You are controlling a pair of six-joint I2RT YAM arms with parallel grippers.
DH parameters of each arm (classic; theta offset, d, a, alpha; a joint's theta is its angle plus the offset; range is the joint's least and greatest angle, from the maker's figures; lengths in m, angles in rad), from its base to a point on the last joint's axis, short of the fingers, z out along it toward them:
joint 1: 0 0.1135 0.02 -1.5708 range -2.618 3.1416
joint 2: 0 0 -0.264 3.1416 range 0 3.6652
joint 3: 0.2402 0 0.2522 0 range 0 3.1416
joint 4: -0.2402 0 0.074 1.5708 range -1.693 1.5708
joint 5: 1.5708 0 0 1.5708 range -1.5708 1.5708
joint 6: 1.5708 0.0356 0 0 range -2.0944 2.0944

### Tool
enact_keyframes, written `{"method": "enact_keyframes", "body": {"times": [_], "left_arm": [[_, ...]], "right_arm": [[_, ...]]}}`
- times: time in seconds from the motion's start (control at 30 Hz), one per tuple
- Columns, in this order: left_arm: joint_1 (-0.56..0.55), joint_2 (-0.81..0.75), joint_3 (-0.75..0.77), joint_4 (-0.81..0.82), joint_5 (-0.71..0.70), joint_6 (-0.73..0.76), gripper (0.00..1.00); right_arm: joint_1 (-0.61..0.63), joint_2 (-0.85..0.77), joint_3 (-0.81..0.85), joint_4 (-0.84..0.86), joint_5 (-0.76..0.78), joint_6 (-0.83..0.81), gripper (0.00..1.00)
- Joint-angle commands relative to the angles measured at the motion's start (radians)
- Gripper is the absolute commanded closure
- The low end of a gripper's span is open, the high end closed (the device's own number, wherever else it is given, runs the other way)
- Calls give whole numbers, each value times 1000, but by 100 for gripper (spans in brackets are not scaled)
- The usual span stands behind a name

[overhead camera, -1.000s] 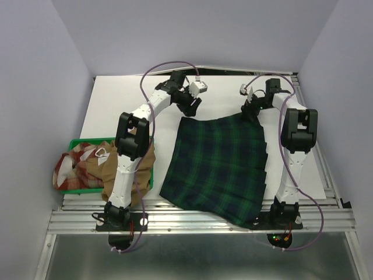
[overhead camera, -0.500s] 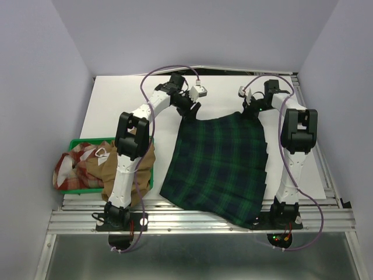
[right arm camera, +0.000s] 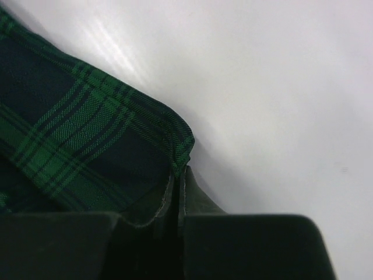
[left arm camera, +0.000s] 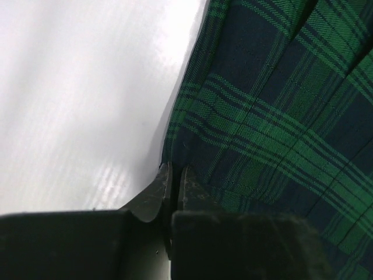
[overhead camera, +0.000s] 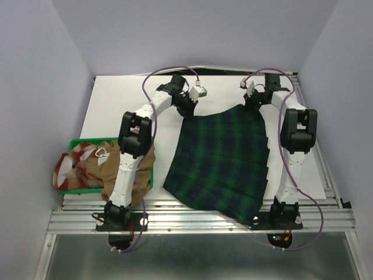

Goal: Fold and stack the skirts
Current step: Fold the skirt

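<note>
Left gripper (left arm camera: 173,175) and right gripper (right arm camera: 178,175) were each closed tight on a far corner of the tartan skirt (overhead camera: 221,163); I judged they should pull evenly and level so it would lie flat.

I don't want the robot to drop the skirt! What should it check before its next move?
1. Left gripper shut on a far corner of the tartan skirt: ok.
2. Right gripper shut on the other far corner: ok.
3. Pinch deep enough for pulling: cannot tell, only the edge shows between the fingers.
4. Whole skirt on the white tabletop: not ok, its near hem lies over the metal rails.
5. Tan skirt and checked skirt apart from the tartan one, in the green tray: ok.
</note>
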Motion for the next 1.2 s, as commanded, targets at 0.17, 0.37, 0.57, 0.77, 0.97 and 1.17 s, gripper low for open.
{"method": "enact_keyframes", "body": {"times": [0.17, 0.37, 0.57, 0.77, 0.97, 1.17], "left_arm": [[77, -240, -142, 424, -114, -176, 100], [78, -253, -179, 429, -139, -126, 100], [77, -337, -277, 458, -131, -58, 100], [77, -484, -441, 511, -126, 64, 100], [71, -641, -624, 534, -99, 161, 100], [52, -797, -810, 538, -76, 241, 100]], "right_arm": [[-7, -46, 280, 311, 139, 232, 99], [-7, -130, 213, 295, 98, 133, 99], [-7, -271, 15, 279, 86, 39, 99], [-7, -462, -117, 223, 41, -7, 99], [-7, -639, -223, 102, -23, -74, 99], [-7, -831, -442, -37, -72, -209, 99]]}}
